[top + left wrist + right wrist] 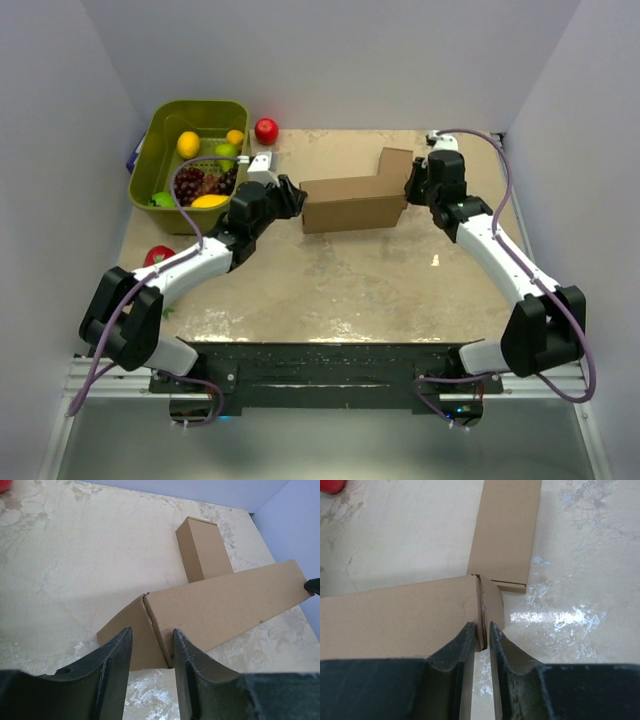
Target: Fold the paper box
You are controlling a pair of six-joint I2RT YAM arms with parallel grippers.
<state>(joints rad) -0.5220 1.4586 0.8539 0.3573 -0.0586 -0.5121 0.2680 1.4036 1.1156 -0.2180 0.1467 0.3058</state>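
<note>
The paper box [350, 203] is plain brown cardboard standing as a long folded wall at mid-table, with a separate small brown box behind its right end. My left gripper [297, 197] is at the box's left end. In the left wrist view its jaws [150, 642] are open and straddle the corner crease of the box [225, 605], with an end flap [130, 635] between them. My right gripper [412, 183] is at the right end. In the right wrist view it [481, 632] is pinched on the box's end edge [395, 615].
A green basket [160, 130] of fruit stands at the back left, close behind my left arm. A red apple [266, 130] lies beside it, and another red item [157, 255] lies by the left wall. Enclosure walls bound the left, right and back.
</note>
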